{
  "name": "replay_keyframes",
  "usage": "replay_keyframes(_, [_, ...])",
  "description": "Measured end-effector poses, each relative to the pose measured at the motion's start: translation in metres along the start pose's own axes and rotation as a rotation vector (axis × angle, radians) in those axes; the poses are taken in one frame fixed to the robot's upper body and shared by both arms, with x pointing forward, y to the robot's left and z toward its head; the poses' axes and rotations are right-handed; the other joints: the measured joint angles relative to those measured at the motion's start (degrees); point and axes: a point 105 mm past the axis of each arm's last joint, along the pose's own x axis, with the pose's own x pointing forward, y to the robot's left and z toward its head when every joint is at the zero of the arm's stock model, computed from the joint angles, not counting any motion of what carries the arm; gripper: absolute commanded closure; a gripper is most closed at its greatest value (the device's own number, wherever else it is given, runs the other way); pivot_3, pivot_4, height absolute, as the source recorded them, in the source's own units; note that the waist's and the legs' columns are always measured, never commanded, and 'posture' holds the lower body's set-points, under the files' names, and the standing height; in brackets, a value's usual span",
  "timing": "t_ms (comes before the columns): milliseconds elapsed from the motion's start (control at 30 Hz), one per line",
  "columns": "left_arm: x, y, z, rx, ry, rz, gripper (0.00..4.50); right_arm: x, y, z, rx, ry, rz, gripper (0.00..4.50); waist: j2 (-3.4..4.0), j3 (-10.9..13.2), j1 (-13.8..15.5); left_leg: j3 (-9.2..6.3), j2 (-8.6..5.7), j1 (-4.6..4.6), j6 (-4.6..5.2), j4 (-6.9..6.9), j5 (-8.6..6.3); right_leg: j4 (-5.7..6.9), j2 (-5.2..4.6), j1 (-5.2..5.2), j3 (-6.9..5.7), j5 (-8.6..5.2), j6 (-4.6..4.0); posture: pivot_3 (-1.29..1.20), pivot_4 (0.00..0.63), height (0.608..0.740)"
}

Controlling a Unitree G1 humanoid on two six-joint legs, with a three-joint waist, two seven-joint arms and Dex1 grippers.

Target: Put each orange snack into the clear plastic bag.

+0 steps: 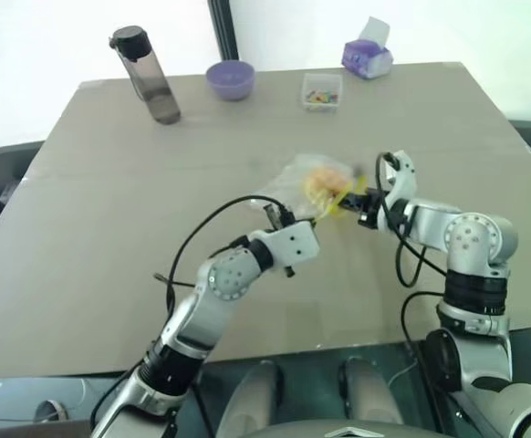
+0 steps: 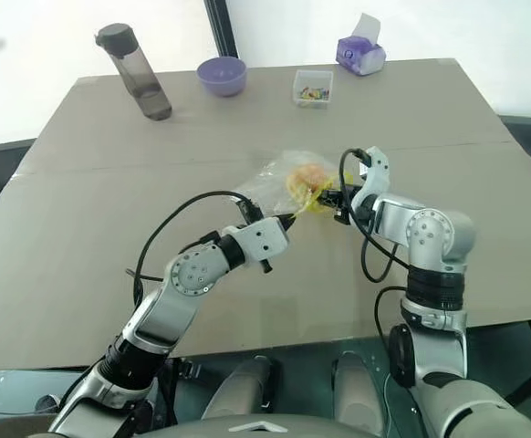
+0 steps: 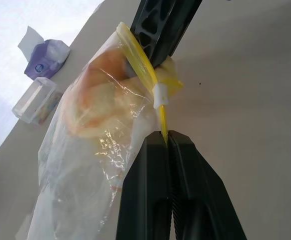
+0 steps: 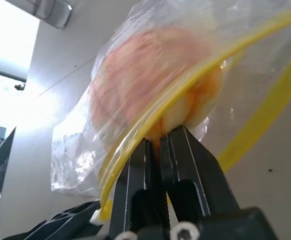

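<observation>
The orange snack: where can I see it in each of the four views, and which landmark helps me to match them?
Left eye view: orange snack at table centre, inside the clear plastic bag.
Right eye view: centre, between the grippers.
Left wrist view: upper left, behind the bag's film.
Right wrist view: upper centre.
Shared landmark: the bag's yellow strip, pinched by the left gripper.
</observation>
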Motion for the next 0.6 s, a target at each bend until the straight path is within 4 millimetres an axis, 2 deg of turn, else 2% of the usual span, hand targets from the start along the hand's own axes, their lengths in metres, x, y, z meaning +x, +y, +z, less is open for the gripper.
replay_keyframes(233, [-0.001,0.003,0.001,-0.044,-0.018,0.007,4.5,0.003,0.0,-0.003,0.012,0.012,0.007,4.47,0.03,0.0,-0.5,0.0,0.02,0.01,0.0,-0.01,0.0,0.04,0.02,-0.02,0.01,0.0,0.0,0.0,0.15,0.739])
replay_keyframes(300, [-0.002,0.004,0.001,-0.065,-0.025,0.015,4.5,0.004,-0.001,-0.003,0.009,0.012,-0.002,3.7,0.03,0.0,-0.5,0.02,0.02,0.01,0.0,0.0,0.0,0.03,0.02,-0.02,0.02,0.0,0.0,0.0,0.15,0.739])
replay_keyframes(367, [-0.003,0.005,0.0,-0.091,-0.027,0.024,4.5,0.005,-0.001,-0.001,0.001,-0.001,-0.004,3.14,0.03,0.0,-0.4,0.02,0.02,0.01,0.0,0.0,0.0,0.02,0.01,-0.02,0.02,0.0,0.0,0.0,0.15,0.739])
replay_keyframes(400, [-0.002,0.005,0.0,-0.118,-0.03,0.034,4.5,0.005,-0.001,0.0,-0.006,-0.009,-0.006,2.51,0.03,0.0,-0.4,0.02,0.02,0.01,0.0,0.0,0.0,0.02,0.01,-0.02,0.02,0.0,0.0,0.0,0.15,0.739])
replay_keyframes(467, [0.0,0.009,0.001,-0.196,-0.039,0.072,4.5,0.004,0.001,0.001,-0.036,-0.011,0.003,1.7,0.03,0.0,-0.4,0.02,0.02,0.01,0.01,0.0,0.0,0.02,0.01,-0.02,0.01,0.0,0.0,0.0,0.15,0.739])
replay_keyframes(600, [-0.001,0.021,-0.004,-0.305,-0.027,0.145,4.5,-0.011,-0.002,0.002,-0.136,-0.019,0.025,1.7,0.03,0.0,-0.3,-0.01,0.01,-0.02,0.01,0.01,0.0,-0.01,0.02,-0.01,-0.02,0.0,0.0,0.0,0.15,0.739])
